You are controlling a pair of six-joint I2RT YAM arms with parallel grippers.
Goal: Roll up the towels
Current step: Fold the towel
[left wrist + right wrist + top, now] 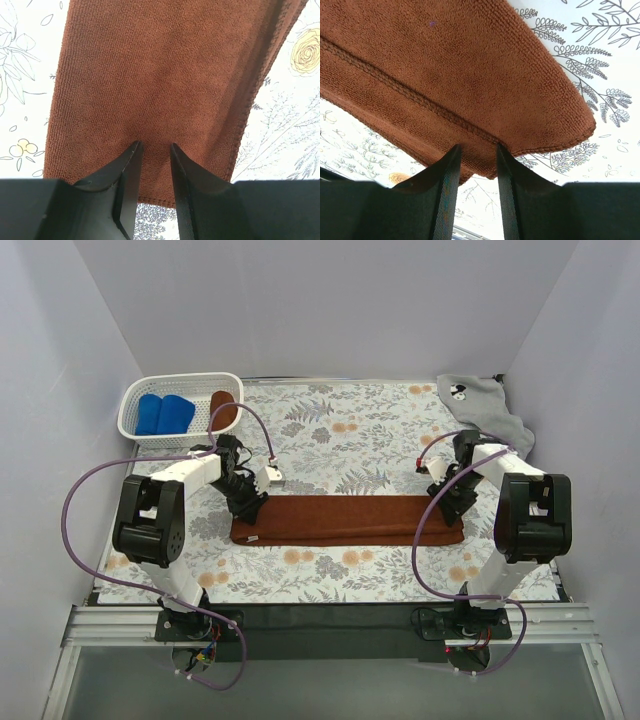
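Note:
A rust-brown towel (pixel 345 520) lies flat as a long folded strip across the middle of the flowered table. At its left end my left gripper (pixel 248 515) rests its tips on the cloth (pixel 160 70). Its jaws (pixel 155 145) stand a little apart, with flat cloth showing in the gap. At the right end my right gripper (pixel 437 515) is down on the folded corner (pixel 460 65), jaws (pixel 478 146) apart with the corner's edge between the tips. A light grey towel (pixel 480 405) lies crumpled at the back right. Two blue rolls (pixel 165 413) and a brown roll (pixel 224 412) sit in the basket.
The white perforated basket (pixel 135 405) stands at the back left corner. Pale walls close in the table on three sides. Purple cables loop from both arms over the near part of the flowered cloth (pixel 340 440).

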